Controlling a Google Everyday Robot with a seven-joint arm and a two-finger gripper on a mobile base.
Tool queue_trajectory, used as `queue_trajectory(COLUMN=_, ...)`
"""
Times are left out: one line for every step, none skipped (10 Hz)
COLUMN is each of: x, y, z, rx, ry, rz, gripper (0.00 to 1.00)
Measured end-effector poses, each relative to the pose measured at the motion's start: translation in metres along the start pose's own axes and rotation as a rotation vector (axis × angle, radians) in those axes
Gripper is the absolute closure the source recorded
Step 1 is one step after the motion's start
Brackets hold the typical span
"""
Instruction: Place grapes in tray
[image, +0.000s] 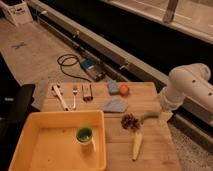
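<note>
— Where are the grapes to be found?
— The grapes (130, 122) are seen lying on the wooden table (152, 150), just right of the tray's right rim and outside it. A green pod (149, 117) is laid just beside them on the right. A pale yellow, tapered item (136, 145) is set below them, nearer the front edge.
— And the tray?
— The tray (55, 115) is placed at the table's front left corner. A green-lined cup (85, 136) is stood upright inside it, near the right wall.
— How is the gripper positioned?
— The gripper (165, 117) is held at the table's right edge, beneath the white arm (187, 87). It is close to the pod's tip and apart from the grapes. Its fingers appear to be spread and empty, as far as can be told from this angle.
— What else is laid out?
— Along the back, a white utensil (60, 95), a fork (75, 95) and a small brown block (87, 92) are ranged on the left. A blue sponge (113, 87) and an orange fruit (124, 89) are set side by side further right. A grey-blue cloth (115, 105) is spread in front of them.
</note>
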Motion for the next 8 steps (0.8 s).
queue_trajectory(x=-0.011, y=-0.009, z=0.009, rx=0.013, ry=-0.009, rz=0.005, gripper=0.23)
queue_trajectory(x=-0.022, y=-0.015, z=0.019, rx=0.016, ry=-0.015, rz=0.008, gripper=0.23)
queue_trajectory(x=-0.035, y=-0.023, z=0.034, rx=0.024, ry=-0.020, rz=0.017, gripper=0.23)
queue_trajectory(x=-0.040, y=-0.026, z=0.049, rx=0.022, ry=-0.029, rz=0.048, gripper=0.23)
queue_trajectory(x=-0.041, y=-0.027, z=0.055, rx=0.020, ry=-0.035, rz=0.063, gripper=0.23)
queue_trajectory(x=-0.043, y=-0.028, z=0.055, rx=0.021, ry=-0.037, rz=0.064, gripper=0.23)
queue_trajectory(x=-0.042, y=-0.027, z=0.055, rx=0.020, ry=-0.036, rz=0.066, gripper=0.23)
queue_trajectory(x=-0.041, y=-0.027, z=0.055, rx=0.021, ry=-0.037, rz=0.068, gripper=0.23)
